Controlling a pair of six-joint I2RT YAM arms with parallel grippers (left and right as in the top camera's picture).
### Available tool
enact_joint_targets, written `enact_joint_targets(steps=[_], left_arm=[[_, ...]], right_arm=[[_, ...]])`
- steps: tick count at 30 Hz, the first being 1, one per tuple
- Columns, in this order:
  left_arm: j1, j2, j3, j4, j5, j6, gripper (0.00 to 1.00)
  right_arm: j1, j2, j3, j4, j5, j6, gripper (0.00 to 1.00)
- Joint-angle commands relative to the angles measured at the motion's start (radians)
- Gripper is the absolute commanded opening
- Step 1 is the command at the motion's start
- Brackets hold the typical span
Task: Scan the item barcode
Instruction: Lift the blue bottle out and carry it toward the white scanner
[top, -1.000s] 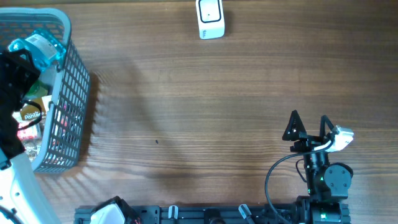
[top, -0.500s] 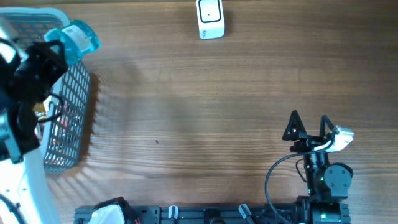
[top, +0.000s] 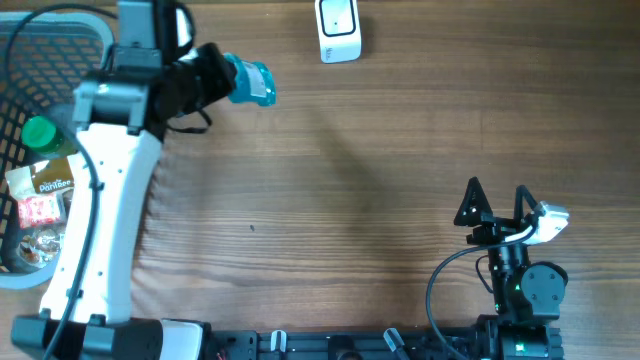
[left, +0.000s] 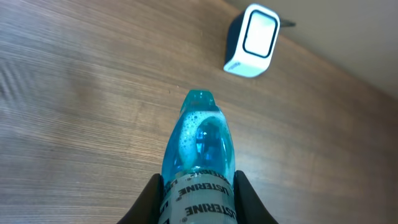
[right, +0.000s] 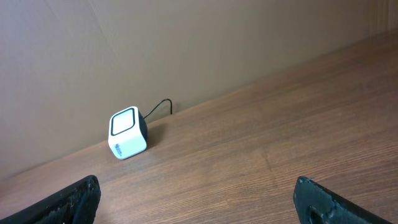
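Since the prev. frames, the blue Listerine bottle (top: 250, 83) has been carried out of the basket (top: 30, 60) and swung right, over the bare table (top: 350, 180). It is clamped at its label end by the left gripper (top: 205, 80), jaws set narrow. The bottle is held at a slant, its free end aimed toward the white scanner (top: 338, 30), near but apart. The right gripper (top: 495, 200) is parked at near right w/ jaws spread wide, nothing held.

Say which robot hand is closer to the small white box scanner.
Left. The left gripper, shut on the clear blue plastic bottle, hangs just left of the small white box scanner; the right gripper sits open far across the wooden table.
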Motion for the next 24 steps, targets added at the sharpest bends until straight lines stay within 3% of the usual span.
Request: enact_joint_targets(steps=[1, 5, 12, 15, 18, 22, 24], left_arm=[[-0.089, 0.022, 0.034, 0.014, -0.076, -0.044, 0.04], [-0.177, 0.053, 0.034, -0.009, -0.173, -0.180, 0.04], [-0.296, 0.089, 0.034, -0.095, -0.401, -0.604, 0.04], [-0.313, 0.118, 0.034, -0.130, -0.421, -0.702, 0.04], [-0.325, 0.140, 0.034, -0.112, -0.417, -0.637, 0.04], [-0.352, 0.164, 0.034, -0.056, -0.349, -0.346, 0.04], [-0.353, 0.185, 0.034, -0.025, -0.214, -0.153, 0.04]], right_arm=[[-0.004, -0.005, -0.001, 0.003, -0.006, -0.017, 1.00], [-0.004, -0.005, -0.001, 0.003, -0.006, -0.017, 1.00], [-0.004, -0.005, -0.001, 0.003, -0.006, -0.017, 1.00], [-0.004, -0.005, -0.001, 0.003, -0.006, -0.017, 1.00], [-0.004, -0.005, -0.001, 0.003, -0.006, -0.017, 1.00], [-0.004, -0.005, -0.001, 0.003, -0.006, -0.017, 1.00], [-0.004, -0.005, -0.001, 0.003, -0.006, -0.017, 1.00]])
